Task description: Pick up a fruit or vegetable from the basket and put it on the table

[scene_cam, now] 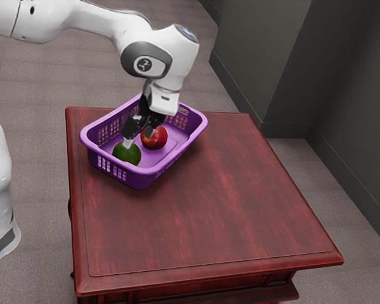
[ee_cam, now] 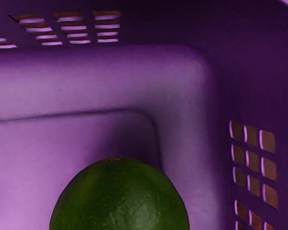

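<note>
Gripper (scene_cam: 139,137) tilted low over the lime (scene_cam: 126,154), fingers apart, presumably to straddle it. Lime rests in the purple basket (scene_cam: 177,152), near a corner, red apple (scene_cam: 155,138) close by; tight quarters may limit finger room.

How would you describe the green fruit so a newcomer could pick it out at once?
On the dark red wooden table stands a purple basket with slotted walls. In one corner of it lies a round fruit, dark green all over. Its neighbour, the apple, is red.
</note>
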Controlling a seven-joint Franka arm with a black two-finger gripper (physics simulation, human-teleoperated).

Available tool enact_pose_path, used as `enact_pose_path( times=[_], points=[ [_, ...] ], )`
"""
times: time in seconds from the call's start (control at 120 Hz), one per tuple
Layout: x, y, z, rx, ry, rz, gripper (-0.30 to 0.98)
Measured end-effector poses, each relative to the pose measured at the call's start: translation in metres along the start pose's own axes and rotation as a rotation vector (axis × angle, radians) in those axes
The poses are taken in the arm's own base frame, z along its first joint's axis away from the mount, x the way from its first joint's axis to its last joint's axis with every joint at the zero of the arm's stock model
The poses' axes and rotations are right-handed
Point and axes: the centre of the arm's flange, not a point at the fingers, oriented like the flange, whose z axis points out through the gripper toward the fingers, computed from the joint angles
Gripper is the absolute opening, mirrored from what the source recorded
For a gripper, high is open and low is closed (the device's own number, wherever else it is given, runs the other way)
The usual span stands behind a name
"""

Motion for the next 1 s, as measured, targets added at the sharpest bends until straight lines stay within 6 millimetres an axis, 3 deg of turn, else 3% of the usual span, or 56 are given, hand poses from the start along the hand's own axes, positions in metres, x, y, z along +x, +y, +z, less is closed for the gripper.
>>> enact_pose_path(
  times=[0.55,0.75,0.817,1.0],
  points=[
    [-0.004,0.003,0.039,-0.045,-0.034,-0.004,0.69],
    [-0.005,0.003,0.049,-0.052,-0.04,-0.005,0.79],
    [-0.006,0.001,0.051,-0.041,-0.054,-0.003,0.69],
    [-0.019,-0.01,0.057,-0.021,-0.102,-0.016,0.69]
  ],
)
